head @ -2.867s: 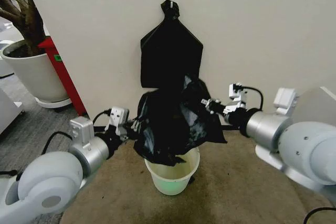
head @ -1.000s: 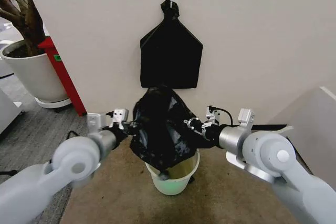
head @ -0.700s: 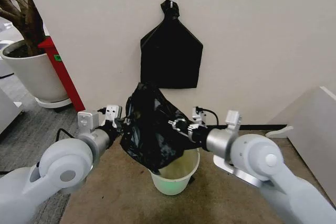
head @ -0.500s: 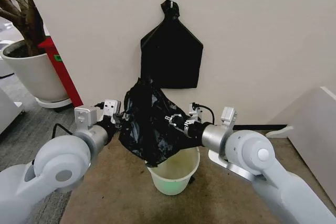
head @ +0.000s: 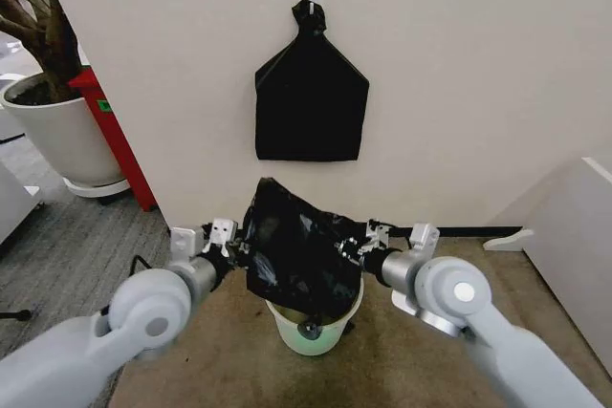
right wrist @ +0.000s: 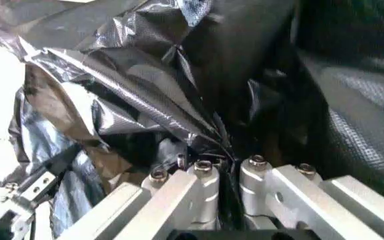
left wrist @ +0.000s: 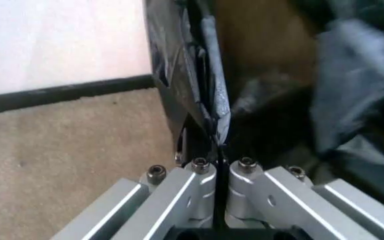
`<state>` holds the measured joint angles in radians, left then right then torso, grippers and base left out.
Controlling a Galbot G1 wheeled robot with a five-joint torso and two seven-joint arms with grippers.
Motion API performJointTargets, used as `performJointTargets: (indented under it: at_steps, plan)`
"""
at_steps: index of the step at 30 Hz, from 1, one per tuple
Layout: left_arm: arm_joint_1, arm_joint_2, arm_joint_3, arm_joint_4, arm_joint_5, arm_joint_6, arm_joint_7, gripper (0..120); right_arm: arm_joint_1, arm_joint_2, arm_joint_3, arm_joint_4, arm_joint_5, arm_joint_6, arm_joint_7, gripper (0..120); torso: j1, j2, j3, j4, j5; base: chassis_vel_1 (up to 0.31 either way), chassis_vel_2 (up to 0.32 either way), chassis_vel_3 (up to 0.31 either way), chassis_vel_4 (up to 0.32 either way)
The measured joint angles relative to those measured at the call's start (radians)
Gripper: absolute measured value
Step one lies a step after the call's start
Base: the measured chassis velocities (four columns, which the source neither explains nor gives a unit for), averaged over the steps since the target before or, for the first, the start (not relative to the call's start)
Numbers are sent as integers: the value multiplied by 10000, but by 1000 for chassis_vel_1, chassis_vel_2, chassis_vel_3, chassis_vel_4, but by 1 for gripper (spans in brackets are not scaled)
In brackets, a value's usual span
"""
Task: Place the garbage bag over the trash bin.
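Note:
The crinkled black garbage bag (head: 301, 255) hangs between my two grippers, its lower part hanging over the cream-white trash bin (head: 316, 333) on the floor below. My left gripper (head: 239, 241) is shut on the bag's left edge. In the left wrist view the fingers (left wrist: 202, 172) pinch the thin film (left wrist: 195, 90). My right gripper (head: 352, 246) is shut on the bag's right edge. The right wrist view shows folds of the bag (right wrist: 145, 85) clamped at the fingers (right wrist: 205, 172). Most of the bin's rim is hidden behind the bag.
A flat black house-shaped bundle (head: 311, 97) hangs on the wall above the bin. A white plant pot (head: 57, 136) and a red panel (head: 115, 136) stand at the left. A white cabinet edge (head: 574, 236) is at the right. Brown carpet surrounds the bin.
Both grippers have come down and closer to the bin with the bag. The bag's lower part still hangs above the bin.

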<state>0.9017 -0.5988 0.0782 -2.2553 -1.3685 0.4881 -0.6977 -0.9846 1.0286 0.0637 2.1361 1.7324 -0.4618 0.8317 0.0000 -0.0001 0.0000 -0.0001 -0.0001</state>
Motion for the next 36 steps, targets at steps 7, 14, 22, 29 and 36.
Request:
performJointTargets:
  at_steps: [7, 14, 22, 29, 36]
  plan:
    - [55, 458, -562, -778, -376, 147, 0, 0, 8, 198, -345, 18, 255, -70, 78, 0, 0, 0, 0, 4, 4, 0, 0, 0, 0]
    - [-595, 712, -757, -1001, -253, -295, 639, 0, 424, -427, 435, 1221, 925, 226, 345, 0, 0, 0, 0, 2, 1, 0, 0, 0, 0]
    - [-1112, 1250, -1239, -1404, -125, -999, 1735, 0, 836, -1822, 1530, 3306, 2075, 628, 621, 0, 0, 1, -1, 1, 6, 0, 0, 0, 0]
    - [-405, 1468, -1609, -901, 400, -1160, 1391, 0, 709, -2692, 2440, 3720, 2550, 582, 518, 0, 0, 0, -1, 2, 2, 0, 0, 0, 0]
    - [-205, 1036, -1358, -113, 911, -1166, 1307, 0, 591, -3132, 3706, 3706, 2585, 359, 437, 0, 0, 0, 0, 1, 1, 0, 0, 0, 0]
